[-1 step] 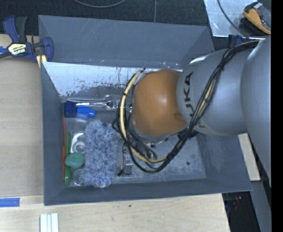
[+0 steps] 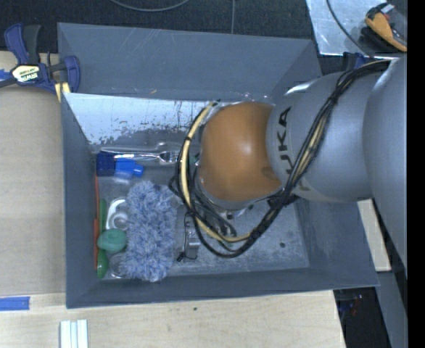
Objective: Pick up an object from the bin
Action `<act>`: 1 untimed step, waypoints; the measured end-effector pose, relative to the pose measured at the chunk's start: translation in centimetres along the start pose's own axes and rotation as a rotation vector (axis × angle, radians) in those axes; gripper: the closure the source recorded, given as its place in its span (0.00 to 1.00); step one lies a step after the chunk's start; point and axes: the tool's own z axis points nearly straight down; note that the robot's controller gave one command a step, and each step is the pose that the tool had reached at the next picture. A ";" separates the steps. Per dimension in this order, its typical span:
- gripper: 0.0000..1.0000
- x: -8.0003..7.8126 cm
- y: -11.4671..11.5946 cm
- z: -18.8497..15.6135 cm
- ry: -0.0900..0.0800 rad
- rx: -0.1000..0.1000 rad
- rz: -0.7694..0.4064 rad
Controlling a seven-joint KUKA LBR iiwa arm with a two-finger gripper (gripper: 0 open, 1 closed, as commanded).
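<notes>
My gripper (image 2: 191, 243) reaches down in the middle of the bin, just below the arm's orange cover, at the right edge of a fuzzy grey-blue cloth (image 2: 146, 227). The cloth lies bunched on the bin's left floor. I cannot tell whether the gripper touches it. A green round cap (image 2: 112, 240) lies at the cloth's lower left, and a white ring-shaped piece (image 2: 116, 212) sits just above the cap.
Toward the bin's back left lie a blue piece with a blue cap (image 2: 122, 167) and a shiny metal tool (image 2: 157, 154). A thin orange stick (image 2: 96, 220) runs along the left wall. The arm covers the bin's middle and right.
</notes>
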 end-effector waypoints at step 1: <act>0.00 0.7 3.0 6.9 -0.013 -0.001 -0.200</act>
